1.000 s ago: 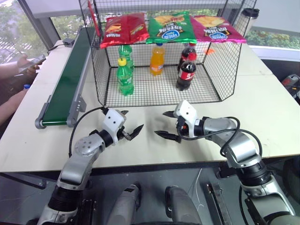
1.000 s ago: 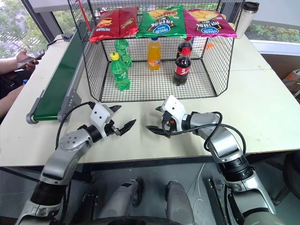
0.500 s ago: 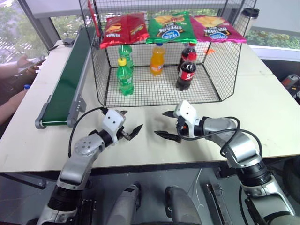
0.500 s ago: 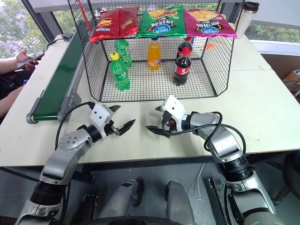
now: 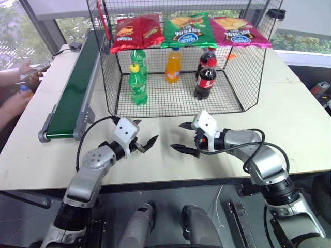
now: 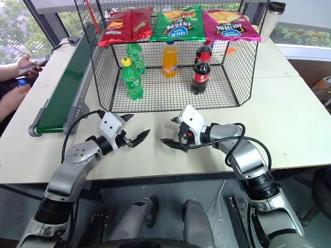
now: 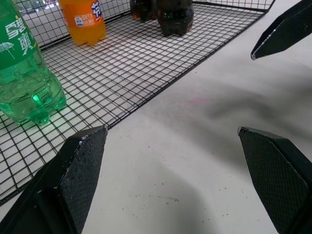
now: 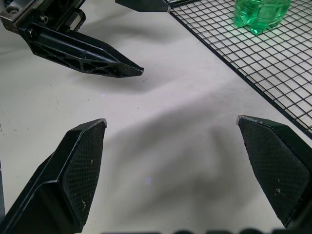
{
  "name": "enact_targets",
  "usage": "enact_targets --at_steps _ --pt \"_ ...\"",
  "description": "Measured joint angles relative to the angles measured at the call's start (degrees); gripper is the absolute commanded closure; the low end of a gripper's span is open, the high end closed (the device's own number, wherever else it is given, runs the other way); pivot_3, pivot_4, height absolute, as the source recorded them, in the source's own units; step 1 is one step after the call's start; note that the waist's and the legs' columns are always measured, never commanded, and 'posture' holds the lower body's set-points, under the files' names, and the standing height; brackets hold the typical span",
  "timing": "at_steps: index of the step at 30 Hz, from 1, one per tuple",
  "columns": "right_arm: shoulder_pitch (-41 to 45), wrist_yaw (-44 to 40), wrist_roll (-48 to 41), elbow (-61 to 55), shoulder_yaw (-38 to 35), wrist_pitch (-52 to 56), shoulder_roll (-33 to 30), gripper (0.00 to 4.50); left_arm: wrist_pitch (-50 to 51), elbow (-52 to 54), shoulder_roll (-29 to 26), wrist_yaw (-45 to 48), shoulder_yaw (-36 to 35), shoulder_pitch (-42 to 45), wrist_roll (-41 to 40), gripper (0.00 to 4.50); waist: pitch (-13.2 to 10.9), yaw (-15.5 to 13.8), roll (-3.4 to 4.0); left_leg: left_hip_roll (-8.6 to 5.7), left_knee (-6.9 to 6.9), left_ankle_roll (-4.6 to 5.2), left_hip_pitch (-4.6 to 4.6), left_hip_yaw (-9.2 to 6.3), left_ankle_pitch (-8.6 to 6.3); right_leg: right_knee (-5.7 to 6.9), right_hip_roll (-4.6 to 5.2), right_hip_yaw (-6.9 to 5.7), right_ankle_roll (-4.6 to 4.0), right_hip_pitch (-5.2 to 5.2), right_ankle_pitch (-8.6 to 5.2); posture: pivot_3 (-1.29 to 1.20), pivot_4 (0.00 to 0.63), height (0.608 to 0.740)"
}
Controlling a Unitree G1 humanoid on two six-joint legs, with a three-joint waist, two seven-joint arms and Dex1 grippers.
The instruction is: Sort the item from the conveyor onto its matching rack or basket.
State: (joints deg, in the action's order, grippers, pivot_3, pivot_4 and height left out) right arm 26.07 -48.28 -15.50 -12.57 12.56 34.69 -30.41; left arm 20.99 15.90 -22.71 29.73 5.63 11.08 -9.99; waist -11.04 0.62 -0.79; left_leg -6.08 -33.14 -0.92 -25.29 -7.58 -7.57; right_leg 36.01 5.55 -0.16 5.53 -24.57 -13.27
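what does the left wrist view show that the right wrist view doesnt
The left wrist view alone takes in the orange soda bottle and the dark cola bottles standing in the wire cage. The right wrist view alone gives the left gripper side-on, jaws open. Both share a green soda bottle, the cage's mesh floor, the white table, and wide-open black fingers rising from below with nothing between them.

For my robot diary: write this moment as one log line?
left gripper: open, empty | right gripper: open, empty | orange soda: in cage
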Motion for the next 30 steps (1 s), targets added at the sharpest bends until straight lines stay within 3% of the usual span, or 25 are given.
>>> enact_targets --at_steps 30 --pt "0.0 -0.4 -0.4 0.0 0.0 0.0 -0.1 0.05 0.0 0.0 -0.1 0.1 0.0 0.0 0.6 0.0 0.0 0.0 0.0 0.0 0.0 0.0 0.0 0.0 0.0 0.0 0.0 0.0 0.0 0.0 0.0 0.0 0.15 0.739"
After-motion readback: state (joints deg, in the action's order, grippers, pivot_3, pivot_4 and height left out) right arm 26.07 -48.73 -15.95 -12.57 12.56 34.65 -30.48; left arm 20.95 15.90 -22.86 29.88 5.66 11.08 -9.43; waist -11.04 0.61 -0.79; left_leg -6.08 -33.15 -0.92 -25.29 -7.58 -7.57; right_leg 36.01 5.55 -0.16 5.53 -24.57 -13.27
